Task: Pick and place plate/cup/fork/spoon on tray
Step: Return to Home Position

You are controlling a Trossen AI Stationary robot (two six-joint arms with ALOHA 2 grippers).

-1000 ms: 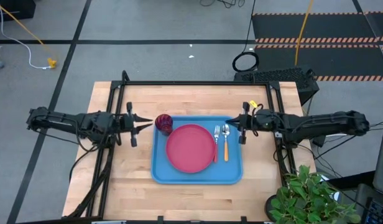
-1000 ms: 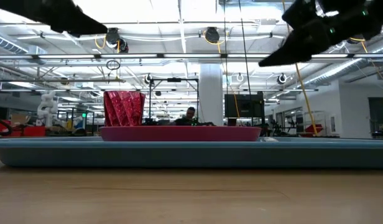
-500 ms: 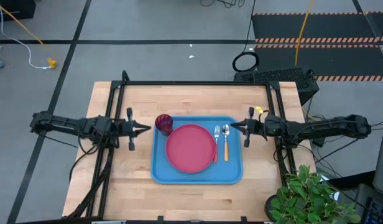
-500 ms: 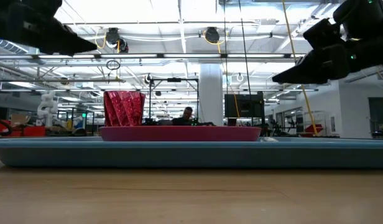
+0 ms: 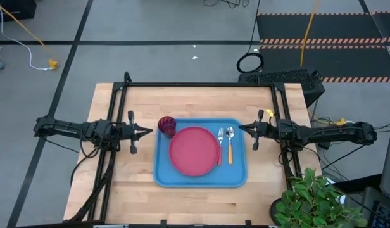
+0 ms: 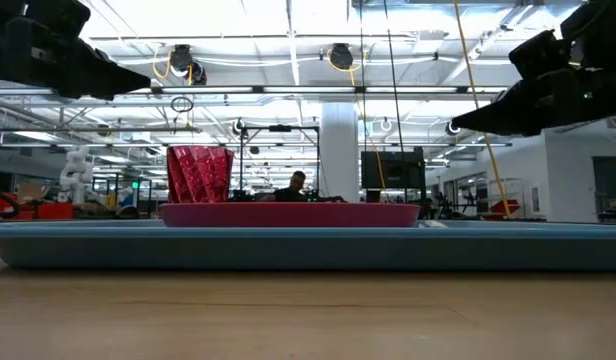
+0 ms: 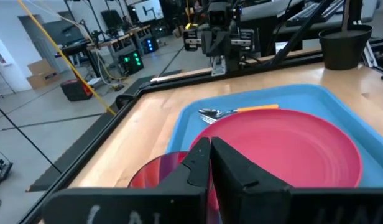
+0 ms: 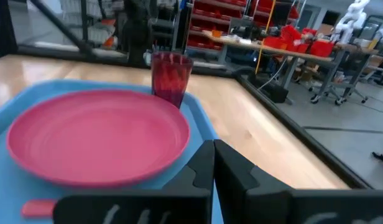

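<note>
The blue tray [image 5: 163, 177] lies in the middle of the table. On it rest the pinkish-red plate [image 5: 194, 151], the dark red cup [image 5: 167, 126] upright at the far left corner, and the fork [image 5: 220, 144] and orange-handled spoon [image 5: 230, 144] side by side right of the plate. My left gripper [image 5: 148, 132] is shut and empty, just left of the tray near the cup. My right gripper [image 5: 240, 128] is shut and empty, off the tray's right edge. Both hang above the table.
A black frame [image 5: 201, 85] runs along the table's far edge and down both sides. A potted plant [image 5: 315, 202] stands at the near right corner. Bare wood [image 5: 195, 206] lies in front of the tray.
My right gripper has drawn back from over the tray's right rim toward the table's right edge and come lower. My left gripper has come slightly lower. The things on the tray have stayed where they were.
</note>
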